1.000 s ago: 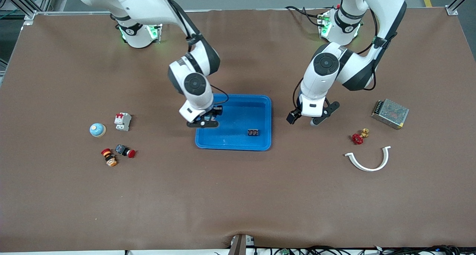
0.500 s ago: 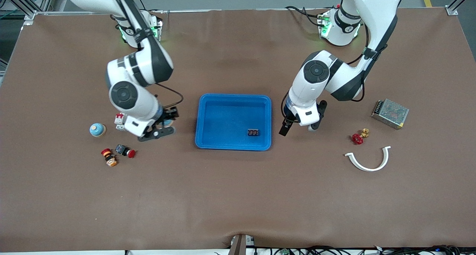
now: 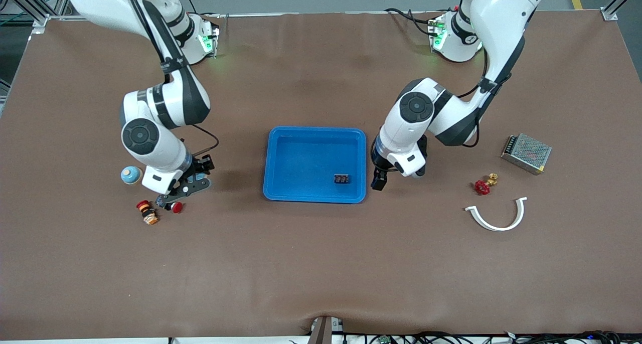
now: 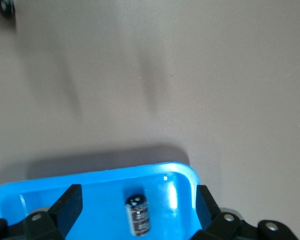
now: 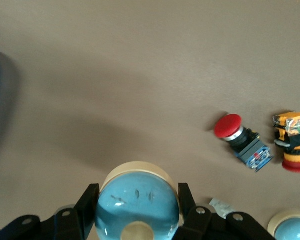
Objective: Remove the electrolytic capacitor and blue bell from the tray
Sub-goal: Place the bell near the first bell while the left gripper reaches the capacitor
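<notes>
I'm looking at a robotics lab bench: brown mat-covered table [image 3: 321,264], aluminium frame posts [image 3: 30,5], cables [image 3: 451,336] along the edge. Loose electrical parts like a power supply [image 3: 526,153] sit around.

Blue tray [image 3: 273,156]; pale blue bell [image 5: 137,205] (cream base); brown table [image 3: 321,264].

Capacitor [image 4: 138,215]: dark cylinder, lying in blue tray [image 4: 90,175]. Bell [image 5: 137,210]: light-blue dome, cream base, sitting clamped in right gripper [image 5: 137,189].
</notes>
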Controlling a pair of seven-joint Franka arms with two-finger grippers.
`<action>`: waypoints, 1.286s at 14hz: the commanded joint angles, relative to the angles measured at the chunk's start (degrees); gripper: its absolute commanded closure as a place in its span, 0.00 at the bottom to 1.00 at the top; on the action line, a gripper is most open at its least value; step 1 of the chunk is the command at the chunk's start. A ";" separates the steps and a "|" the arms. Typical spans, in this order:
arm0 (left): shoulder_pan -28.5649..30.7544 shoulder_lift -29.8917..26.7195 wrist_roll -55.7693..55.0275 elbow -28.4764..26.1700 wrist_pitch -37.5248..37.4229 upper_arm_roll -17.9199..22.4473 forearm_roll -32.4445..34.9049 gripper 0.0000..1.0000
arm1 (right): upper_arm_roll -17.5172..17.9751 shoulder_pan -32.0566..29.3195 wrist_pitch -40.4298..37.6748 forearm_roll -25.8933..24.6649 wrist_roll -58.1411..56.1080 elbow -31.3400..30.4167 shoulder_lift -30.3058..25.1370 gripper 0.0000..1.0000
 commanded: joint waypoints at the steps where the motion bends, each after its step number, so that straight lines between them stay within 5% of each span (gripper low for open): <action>1: -1.63 4.53 -9.91 5.26 -0.50 0.53 6.46 0.00 | 1.07 -2.28 3.08 -0.78 -1.85 -4.86 -2.09 0.73; 7: -5.58 10.34 -14.07 10.19 -1.03 0.97 10.35 0.00 | 1.07 -2.72 15.27 -0.61 -1.68 -12.32 -1.57 0.73; 13: -13.58 13.50 -14.25 13.71 -1.03 6.59 10.18 0.00 | 1.25 -2.72 17.59 -0.34 -1.68 -12.69 1.42 0.73; 18: -14.11 14.65 -14.34 13.89 -1.03 6.77 10.18 0.00 | 1.43 -2.02 23.20 0.27 -1.15 -13.56 4.23 0.73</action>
